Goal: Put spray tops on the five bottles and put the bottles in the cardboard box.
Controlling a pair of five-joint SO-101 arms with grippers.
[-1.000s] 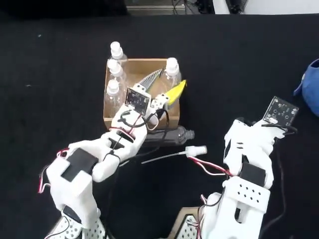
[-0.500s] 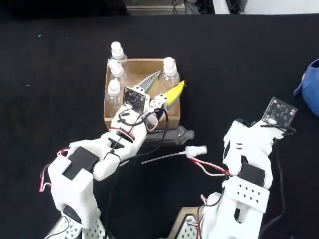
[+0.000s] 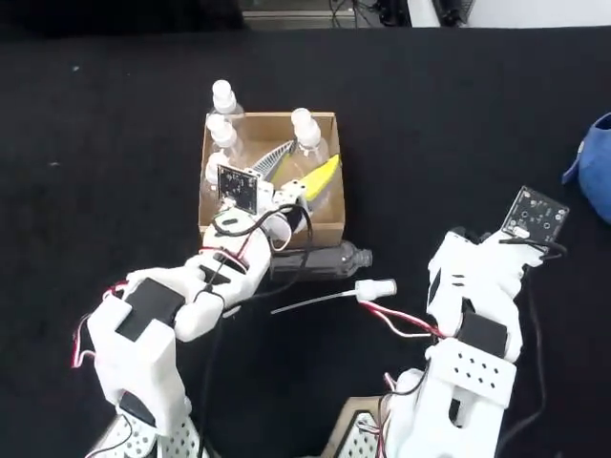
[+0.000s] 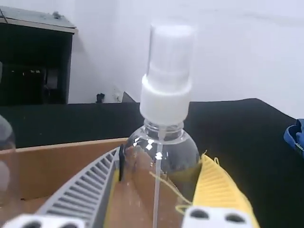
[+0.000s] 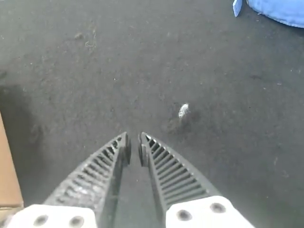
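The left gripper (image 3: 298,174) is clenched on a clear round-shouldered plastic bottle (image 3: 304,153). Its grey ribbed finger (image 4: 80,197) presses one side of the body and its yellow ribbed finger (image 4: 219,192) the other, both below the shoulder. The bottle stands upright in this grip with a white spray top (image 4: 167,78) seated on its neck and the thin dip tube running down inside. It is within the walls of the open brown cardboard box (image 3: 325,235), in the far half and toward the right wall (whether its base rests on the box floor cannot be made out). Along the box's left wall stand three more capped clear bottles (image 3: 220,132) in a row, one behind the other. The white top of the farthest shows just past the far rim. Just outside the near wall, an uncapped clear bottle (image 3: 329,258) lies on its side on the black table (image 3: 115,191), its open neck pointing to the right. Near that neck, but apart from it, lies a loose white spray head (image 3: 377,287), its long thin tube trailing to the left. Well to the right, the right gripper (image 5: 134,142) hangs over bare table with its two grey ribbed jaws drawn almost together, a slim gap between the tips and nothing in them. A small white speck (image 5: 183,110) lies on the cloth beyond the tips, and a blue rounded object (image 5: 280,9) sits at the table's far right edge.
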